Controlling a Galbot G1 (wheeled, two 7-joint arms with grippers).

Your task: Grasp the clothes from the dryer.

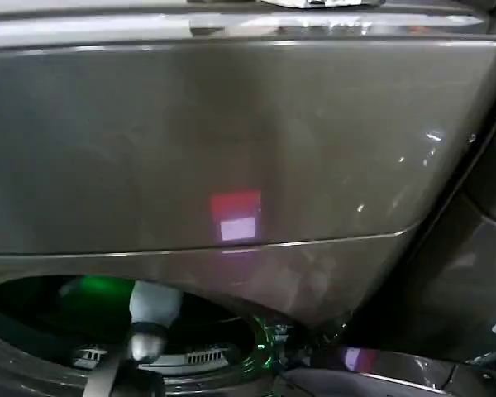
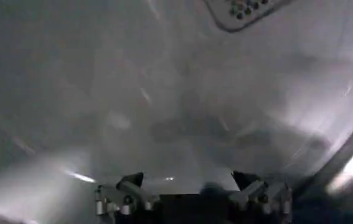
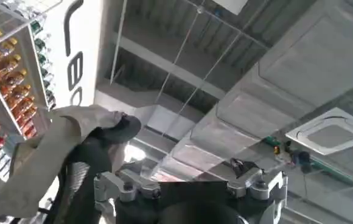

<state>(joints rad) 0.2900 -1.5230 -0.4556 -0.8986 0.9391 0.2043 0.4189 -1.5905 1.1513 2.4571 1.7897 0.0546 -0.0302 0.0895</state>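
— From the head view, what's in the dryer (image 1: 231, 149)?
— In its dark opening low on the left, a white arm (image 1: 153, 314) reaches in; I can't make out any clothes there.
— And the left wrist view?
— The left hand (image 2: 192, 182) has its fingers spread wide with nothing between them, facing the bare grey drum wall (image 2: 164, 91).
— The right wrist view?
— The right hand (image 3: 188, 179) points at the ceiling (image 3: 255, 79), fingers apart, with a person in grey and beige in the background and nothing on the fingers.
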